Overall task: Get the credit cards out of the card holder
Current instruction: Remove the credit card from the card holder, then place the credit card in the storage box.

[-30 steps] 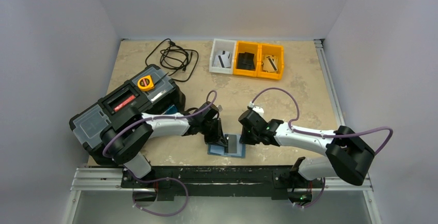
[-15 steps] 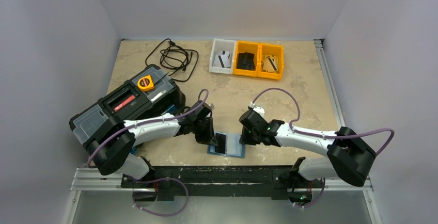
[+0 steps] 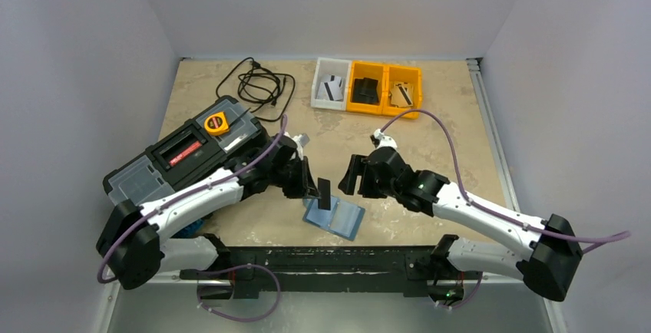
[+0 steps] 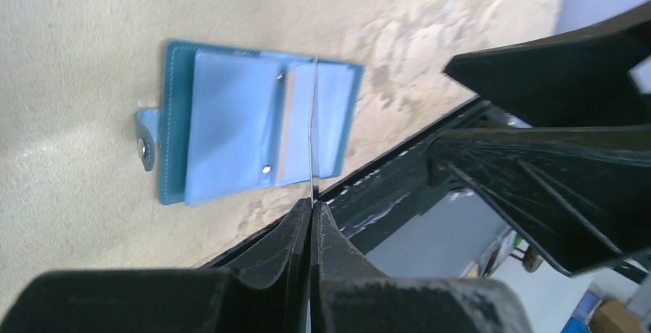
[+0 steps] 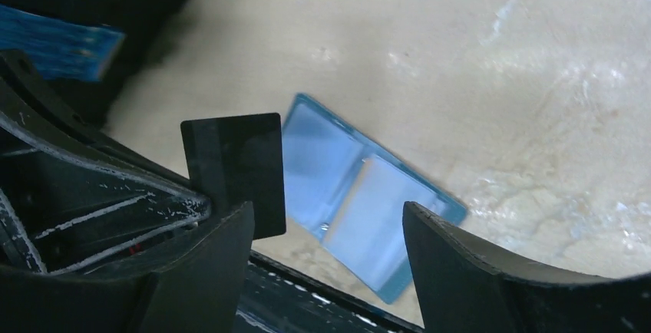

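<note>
The card holder (image 3: 335, 216) lies open and flat on the tabletop (image 3: 430, 118), below and between my two pairs of fingers, with one corner near the front edge of the tabletop. My left fingers (image 4: 311, 212) are clenched on the edge of a black credit card (image 3: 324, 193), which stands upright and clear above the holder. My right fingers (image 3: 353, 179) are spread apart with nothing in them, just beside the card. Beyond them, the tabletop runs wide up to the bins (image 3: 367, 85).

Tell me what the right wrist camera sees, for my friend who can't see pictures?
A thin flat black plastic card is pinched in the left end effector, clear of the open light-blue two-panel card holder lying on the beige table. The right end effector, open and empty, frames the view.
</note>
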Controlling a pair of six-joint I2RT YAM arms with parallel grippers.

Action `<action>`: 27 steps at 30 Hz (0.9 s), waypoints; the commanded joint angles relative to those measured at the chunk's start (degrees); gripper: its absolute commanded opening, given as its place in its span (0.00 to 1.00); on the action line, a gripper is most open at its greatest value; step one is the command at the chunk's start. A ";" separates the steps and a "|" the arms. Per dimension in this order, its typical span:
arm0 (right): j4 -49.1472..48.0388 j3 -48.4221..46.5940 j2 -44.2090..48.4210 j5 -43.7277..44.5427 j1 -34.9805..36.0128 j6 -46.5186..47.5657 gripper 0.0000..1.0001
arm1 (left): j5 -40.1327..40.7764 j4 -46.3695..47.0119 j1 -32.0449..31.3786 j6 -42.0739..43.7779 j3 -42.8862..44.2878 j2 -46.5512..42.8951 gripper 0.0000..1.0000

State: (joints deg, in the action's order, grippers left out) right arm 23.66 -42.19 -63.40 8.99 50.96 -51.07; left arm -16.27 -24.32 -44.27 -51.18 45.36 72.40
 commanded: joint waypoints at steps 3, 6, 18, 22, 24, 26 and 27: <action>-14.01 1.57 5.36 -12.56 -4.30 3.54 0.71 | -7.98 4.80 5.59 -0.69 1.75 -9.24 0.00; -22.44 4.27 8.52 -20.15 -7.52 2.20 0.70 | -12.78 9.45 8.75 -3.09 0.60 -12.54 0.00; -40.18 7.45 10.84 -33.76 -9.96 -4.29 0.56 | -26.06 30.62 12.42 -14.16 -4.31 -13.62 0.00; -40.84 7.42 10.75 -34.31 -10.18 -4.86 0.51 | -26.90 32.57 12.47 -14.90 -4.65 -13.39 0.00; -41.08 7.46 10.71 -34.60 -10.27 -5.11 0.47 | -27.49 32.91 12.44 -15.00 -4.68 -13.11 0.00; -41.39 7.40 10.66 -34.74 -10.39 -5.42 0.41 | -27.94 32.98 12.47 -15.07 -4.71 -12.77 0.00; -41.45 7.47 10.61 -34.70 -10.36 -5.57 0.37 | -28.20 32.79 12.46 -14.97 -4.75 -12.69 0.00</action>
State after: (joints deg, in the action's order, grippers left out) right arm -13.74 -35.11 -53.49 -23.64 40.80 -55.48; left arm -41.71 4.08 -32.21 -65.04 40.97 59.29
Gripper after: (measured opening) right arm 0.426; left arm 0.005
